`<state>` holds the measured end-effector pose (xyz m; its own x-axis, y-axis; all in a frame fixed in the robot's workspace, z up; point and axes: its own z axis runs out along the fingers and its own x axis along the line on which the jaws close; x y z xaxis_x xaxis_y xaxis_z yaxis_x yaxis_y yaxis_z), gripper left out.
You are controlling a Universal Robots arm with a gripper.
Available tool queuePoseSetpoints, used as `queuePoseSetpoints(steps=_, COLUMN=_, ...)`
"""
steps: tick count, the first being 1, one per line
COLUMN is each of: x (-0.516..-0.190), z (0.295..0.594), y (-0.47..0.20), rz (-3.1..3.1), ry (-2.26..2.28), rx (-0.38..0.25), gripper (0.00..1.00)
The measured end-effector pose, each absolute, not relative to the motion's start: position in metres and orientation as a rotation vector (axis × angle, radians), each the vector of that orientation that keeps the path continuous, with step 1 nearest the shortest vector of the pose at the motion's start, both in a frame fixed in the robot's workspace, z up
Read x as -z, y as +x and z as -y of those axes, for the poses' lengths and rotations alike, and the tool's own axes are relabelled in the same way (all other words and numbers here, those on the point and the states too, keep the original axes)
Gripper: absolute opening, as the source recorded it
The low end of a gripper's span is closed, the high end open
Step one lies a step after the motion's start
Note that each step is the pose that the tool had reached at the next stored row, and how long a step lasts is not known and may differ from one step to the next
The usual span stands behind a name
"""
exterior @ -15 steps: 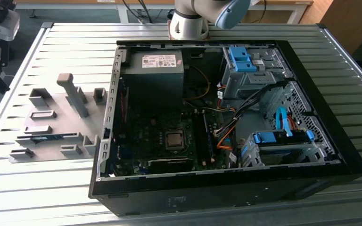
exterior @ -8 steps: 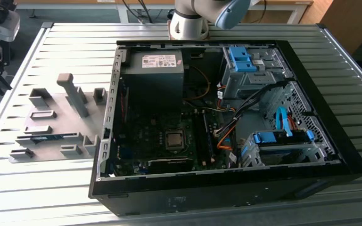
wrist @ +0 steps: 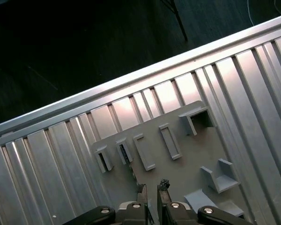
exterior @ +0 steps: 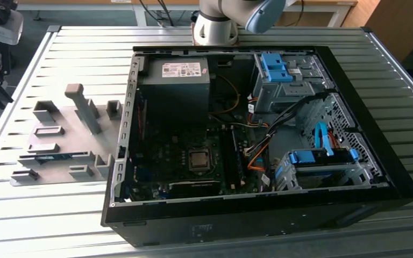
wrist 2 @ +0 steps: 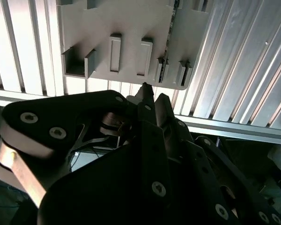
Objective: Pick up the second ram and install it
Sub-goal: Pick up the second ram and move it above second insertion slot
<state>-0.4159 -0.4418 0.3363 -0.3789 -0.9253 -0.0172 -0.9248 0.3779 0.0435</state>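
Ribbed aluminium slats form the worktop [exterior: 41,64], on which an open computer case [exterior: 378,183] is laid on its side, taking up the centre and right of the exterior view. Inside it a motherboard [exterior: 170,156] with a processor socket [exterior: 198,160] is seen. A power supply [exterior: 178,80] is placed above it in the frame, and blue drive cages [exterior: 321,158] are set toward the right.

At the exterior view's left, in the lower left of the frame, a grey holder plate [exterior: 66,121] with upright blocks is laid flat on the worktop. The second ram [exterior: 52,157] is seated on edge between blocks near the plate's lower edge in the frame, outside the case. The arm's base [exterior: 217,24] is seen at the top centre of that view.

In the first wrist view the hand [wrist: 152,186] is held above the holder plate. Its fingers [wrist: 163,192] are parted by a narrow gap, and nothing is gripped between them.
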Motion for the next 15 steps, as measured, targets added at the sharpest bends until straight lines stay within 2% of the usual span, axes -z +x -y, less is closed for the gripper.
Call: queuePoseSetpoints(steps=15, x=-0.3343, z=0.4419, y=-0.4159, rz=2.436, ry=1.962, rx=0.068, gripper=0.24)
